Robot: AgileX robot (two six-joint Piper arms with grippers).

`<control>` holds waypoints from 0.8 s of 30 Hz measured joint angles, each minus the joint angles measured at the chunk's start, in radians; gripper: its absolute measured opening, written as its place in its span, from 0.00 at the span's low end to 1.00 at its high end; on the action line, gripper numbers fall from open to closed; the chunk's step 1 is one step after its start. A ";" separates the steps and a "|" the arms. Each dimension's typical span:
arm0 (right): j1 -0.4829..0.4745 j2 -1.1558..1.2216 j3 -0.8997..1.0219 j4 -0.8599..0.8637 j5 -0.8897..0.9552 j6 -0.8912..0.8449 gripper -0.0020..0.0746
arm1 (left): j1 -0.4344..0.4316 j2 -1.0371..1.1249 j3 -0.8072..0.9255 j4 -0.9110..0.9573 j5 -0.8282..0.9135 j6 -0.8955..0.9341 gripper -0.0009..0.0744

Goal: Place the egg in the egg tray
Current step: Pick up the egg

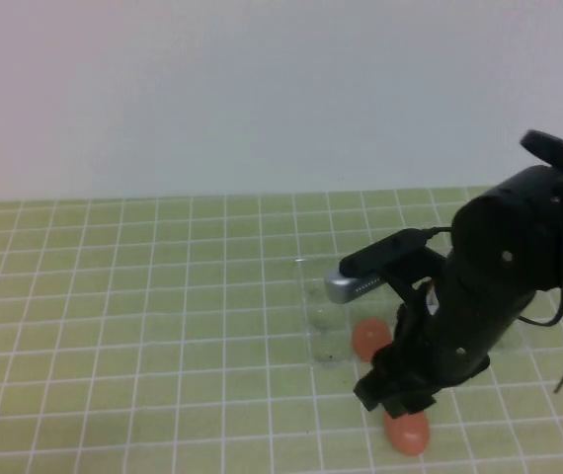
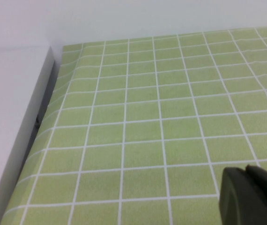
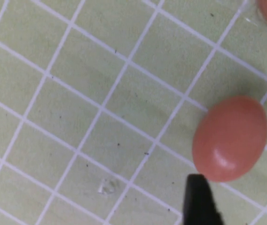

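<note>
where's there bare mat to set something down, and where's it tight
The green grid mat is bare across the robot's left half, from the back wall to the clear egg tray. It is crowded on the right: the right hand hangs just over the loose egg, with a second egg in the tray. The left hand sits over bare mat.

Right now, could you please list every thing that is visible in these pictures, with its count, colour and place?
small smooth egg: one, orange-brown, on the mat at the near edge, just below the right gripper.
second egg: one, orange-brown, in the tray area, mid-table.
clear plastic egg tray: one, transparent, mid-table.
grid mat: one, light green with white lines, covers the table.
right gripper: one, black, low over the near egg.
left gripper: one, black, over bare mat.
</note>
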 joint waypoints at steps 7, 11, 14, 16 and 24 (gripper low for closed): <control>0.003 0.100 -0.106 0.000 0.035 0.090 0.76 | 0.000 0.000 0.000 0.000 0.000 0.000 0.01; 0.003 0.143 -0.115 0.000 0.044 0.103 0.72 | 0.000 0.000 0.000 0.000 0.000 0.000 0.01; 0.001 0.175 -0.115 0.000 0.052 0.107 0.69 | 0.000 0.000 0.000 0.000 0.000 0.000 0.01; -0.002 0.192 -0.115 0.000 0.052 0.107 0.67 | 0.000 0.000 0.000 0.000 0.000 0.000 0.01; -0.034 0.228 -0.117 0.000 0.049 0.111 0.65 | 0.000 0.000 0.000 0.000 0.000 0.000 0.01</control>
